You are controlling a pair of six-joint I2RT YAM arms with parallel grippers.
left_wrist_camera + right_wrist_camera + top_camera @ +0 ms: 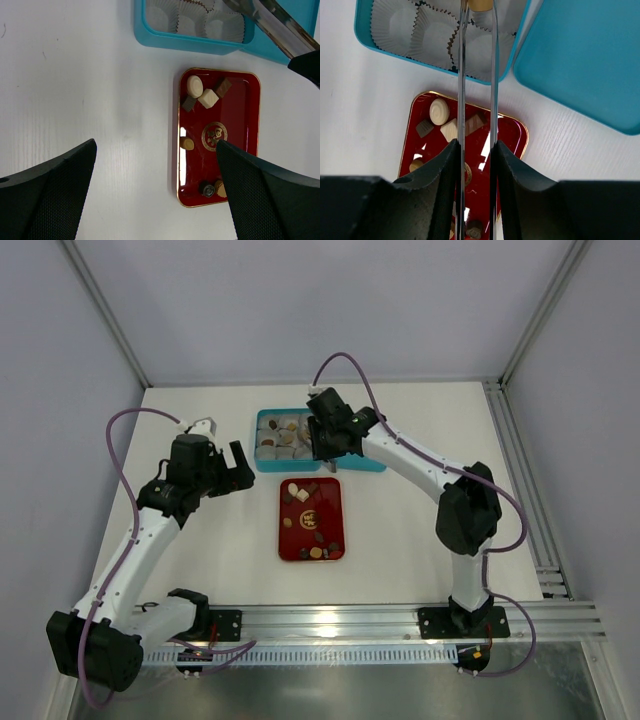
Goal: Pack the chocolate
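Chocolates lie on a red tray (327, 502): a cream round one (194, 86), a cream square one (208, 98), a brown one (223, 87), a tan one (187, 144) and others. My right gripper (476, 145) is shut on metal tongs (461, 75). The tong tips pinch a tan chocolate (480, 4) over the paper cups (435, 37) of the blue box (262, 462). In the top view the right gripper (325, 435) is over the box. My left gripper (155, 145) is open and empty, above the table left of the tray (252, 115).
The blue lid (580, 55) lies right of the box, touching it. Several cups at the back of the box (290, 425) hold chocolates. Grey walls enclose the white table; an aluminium rail runs along its near edge.
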